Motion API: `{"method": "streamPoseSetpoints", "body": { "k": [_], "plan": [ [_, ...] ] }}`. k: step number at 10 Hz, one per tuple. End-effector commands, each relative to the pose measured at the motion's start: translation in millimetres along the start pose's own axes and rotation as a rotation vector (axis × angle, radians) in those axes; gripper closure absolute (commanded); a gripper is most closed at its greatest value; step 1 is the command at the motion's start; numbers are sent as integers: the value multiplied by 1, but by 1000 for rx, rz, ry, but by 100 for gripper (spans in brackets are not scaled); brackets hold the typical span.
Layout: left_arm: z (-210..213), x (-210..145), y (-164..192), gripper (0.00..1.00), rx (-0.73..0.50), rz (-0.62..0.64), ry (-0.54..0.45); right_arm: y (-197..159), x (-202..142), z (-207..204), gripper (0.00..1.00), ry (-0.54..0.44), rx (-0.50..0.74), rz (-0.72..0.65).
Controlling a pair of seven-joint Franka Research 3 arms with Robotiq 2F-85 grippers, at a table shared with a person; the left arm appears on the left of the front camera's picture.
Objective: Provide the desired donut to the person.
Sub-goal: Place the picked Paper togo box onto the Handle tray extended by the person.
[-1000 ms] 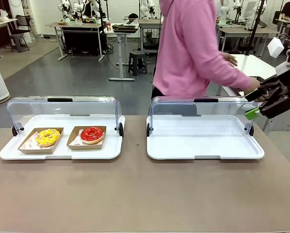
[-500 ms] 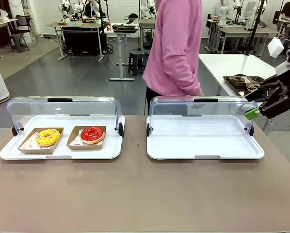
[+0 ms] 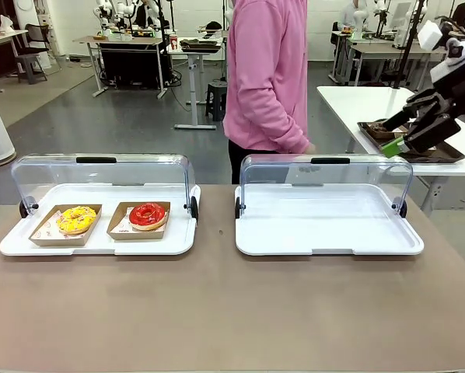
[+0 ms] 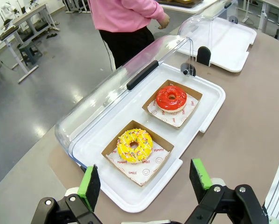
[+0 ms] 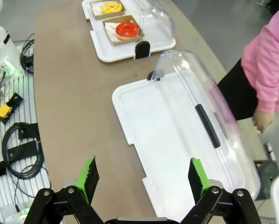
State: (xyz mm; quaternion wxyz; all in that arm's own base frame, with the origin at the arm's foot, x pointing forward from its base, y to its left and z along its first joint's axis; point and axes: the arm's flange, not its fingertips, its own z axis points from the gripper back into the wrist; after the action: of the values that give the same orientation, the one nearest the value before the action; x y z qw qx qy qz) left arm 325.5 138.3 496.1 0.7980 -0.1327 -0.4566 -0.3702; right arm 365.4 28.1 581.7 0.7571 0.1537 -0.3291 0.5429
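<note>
The long brown table (image 3: 232, 311) lies bare along its near edge, and at its far edge the person in a pink hoodie (image 3: 267, 78) stands behind the left part of the right-hand one of two white trays with raised clear lids: the left tray (image 3: 99, 241) and the right tray (image 3: 330, 241). In the left tray a yellow sprinkled donut (image 3: 76, 219) and a red glazed donut (image 3: 147, 214) sit side by side in brown paper boats. The left end effector (image 4: 146, 179) hangs released off that tray's left end, and the right end effector (image 5: 144, 179), also spread wide, is raised beyond the table's right end.
</note>
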Motion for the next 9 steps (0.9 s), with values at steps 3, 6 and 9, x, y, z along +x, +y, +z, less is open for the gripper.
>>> {"method": "streamPoseSetpoints", "body": {
  "k": [3, 6, 9],
  "plan": [
    [0, -2, 2, 0, -3, -10, -15, -3, -12, 5, 0, -37, -8, -5],
    [0, -2, 2, 0, -3, -10, -15, -5, -41, 9, 0, -70, -85, -55],
    [0, -2, 2, 0, -3, -10, -15, -3, -54, 15, 0, -118, -184, -60]
  ]
}}
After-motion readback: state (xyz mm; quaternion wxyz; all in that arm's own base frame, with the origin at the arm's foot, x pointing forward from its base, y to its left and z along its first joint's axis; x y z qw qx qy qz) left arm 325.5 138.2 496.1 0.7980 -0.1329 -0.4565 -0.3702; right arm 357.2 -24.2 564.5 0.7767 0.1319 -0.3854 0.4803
